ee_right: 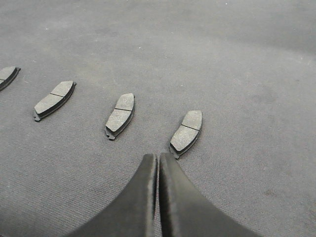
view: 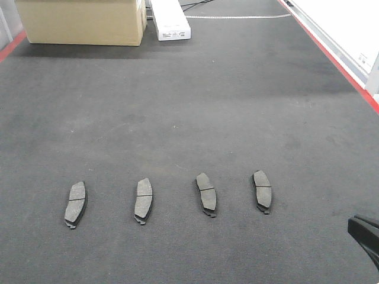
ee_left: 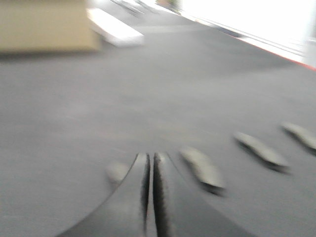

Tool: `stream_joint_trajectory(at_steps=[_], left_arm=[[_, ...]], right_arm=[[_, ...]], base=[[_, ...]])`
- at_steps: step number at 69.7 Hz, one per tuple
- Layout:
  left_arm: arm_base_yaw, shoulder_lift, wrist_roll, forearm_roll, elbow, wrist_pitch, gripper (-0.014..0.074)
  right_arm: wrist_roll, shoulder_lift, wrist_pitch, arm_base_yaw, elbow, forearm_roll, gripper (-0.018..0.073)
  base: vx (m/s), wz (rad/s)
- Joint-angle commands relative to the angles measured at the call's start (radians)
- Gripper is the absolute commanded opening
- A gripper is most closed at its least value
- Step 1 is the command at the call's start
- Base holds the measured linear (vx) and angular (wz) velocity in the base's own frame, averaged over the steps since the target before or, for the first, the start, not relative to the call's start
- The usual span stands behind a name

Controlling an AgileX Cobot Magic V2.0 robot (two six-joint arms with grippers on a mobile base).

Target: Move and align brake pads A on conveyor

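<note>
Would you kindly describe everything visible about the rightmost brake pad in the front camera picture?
The rightmost brake pad is a small, flat, curved grey oblong with a thin groove across its middle and a darker backing plate showing along its edge. It lies face up on the conveyor, its long axis running roughly away from the camera, slightly tilted. It ends a row of four pads, apart from its neighbour. Nothing touches it; the shut right hand hangs well above the conveyor, off to the right.

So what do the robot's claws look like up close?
Both look alike: the right claw has two matte black fingers that are wide at the base and curve to narrow tips, with ridged inner faces. The left claw has the same black shape, but it's blurry. No cables or markings show.
</note>
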Motion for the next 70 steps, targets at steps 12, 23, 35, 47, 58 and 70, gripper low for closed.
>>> stream_joint_trajectory(at_steps=[12, 23, 35, 47, 58, 70], left_arm=[[0.228, -0.137, -0.065, 0.062, 0.05, -0.069, 0.0], [0.252, -0.166, -0.164, 0.173, 0.115, -0.083, 0.0], [0.247, -0.166, -0.164, 0.169, 0.2, -0.126, 0.0], [0.246, -0.166, -0.164, 0.17, 0.301, -0.223, 0.0], [0.246, -0.166, -0.17, 0.171, 0.311, -0.224, 0.0], [0.246, -0.166, -0.17, 0.173, 0.311, -0.224, 0.0]], right_arm=[[-0.006, 0.002, -0.066, -0.001, -0.028, -0.013, -0.0006], [-0.006, 0.002, -0.066, -0.001, -0.028, -0.013, -0.0006], [-0.006, 0.002, -0.063, -0.001, -0.028, -0.013, -0.0006], [-0.006, 0.002, -0.063, -0.001, -0.028, -0.013, -0.0006], [-0.006, 0.002, -0.063, -0.001, -0.028, -0.013, -0.0006], [-0.006, 0.002, -0.063, -0.001, -0.028, -0.013, -0.0006]], base=[[0.0, 0.0], [0.0, 0.0], [0.0, 0.0], [0.0, 0.0], [0.0, 0.0], [0.0, 0.0]])
